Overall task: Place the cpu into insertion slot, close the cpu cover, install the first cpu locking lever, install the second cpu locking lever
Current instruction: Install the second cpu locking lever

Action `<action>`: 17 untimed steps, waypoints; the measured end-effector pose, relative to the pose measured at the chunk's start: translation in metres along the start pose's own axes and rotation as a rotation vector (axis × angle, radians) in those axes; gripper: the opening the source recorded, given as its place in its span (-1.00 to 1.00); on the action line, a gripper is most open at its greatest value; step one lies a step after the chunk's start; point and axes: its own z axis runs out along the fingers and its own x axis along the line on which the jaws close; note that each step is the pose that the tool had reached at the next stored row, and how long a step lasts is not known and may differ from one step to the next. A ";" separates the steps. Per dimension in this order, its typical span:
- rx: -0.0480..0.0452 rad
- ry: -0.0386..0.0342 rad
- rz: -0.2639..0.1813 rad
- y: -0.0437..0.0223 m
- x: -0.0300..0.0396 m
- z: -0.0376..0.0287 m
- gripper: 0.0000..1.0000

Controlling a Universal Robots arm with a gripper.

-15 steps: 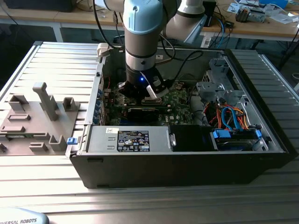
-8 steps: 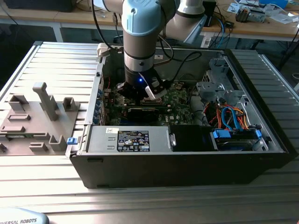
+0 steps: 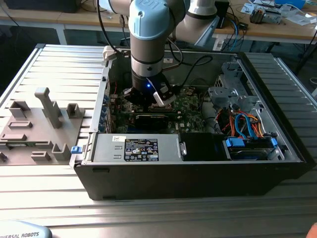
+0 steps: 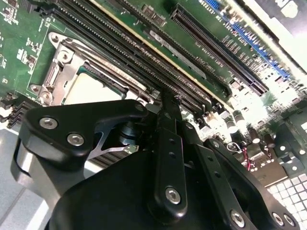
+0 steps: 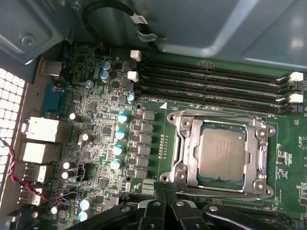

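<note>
Jaws (image 5: 165, 191) closed, empty, beside insertion slot (image 5: 178, 143); cpu (image 5: 221, 152) seated under cpu cover (image 5: 189, 160).

Even, fairly bright daylight-like light fills the open computer case (image 3: 198, 163), whose interior lies in shadow, while glare whitens the motherboard (image 4: 249, 103) edge and the nearby gripper (image 4: 165, 158) stays sharp.
</note>
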 end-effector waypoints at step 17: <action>-0.0087 0.0043 -0.035 0.0026 -0.0004 0.0056 -0.79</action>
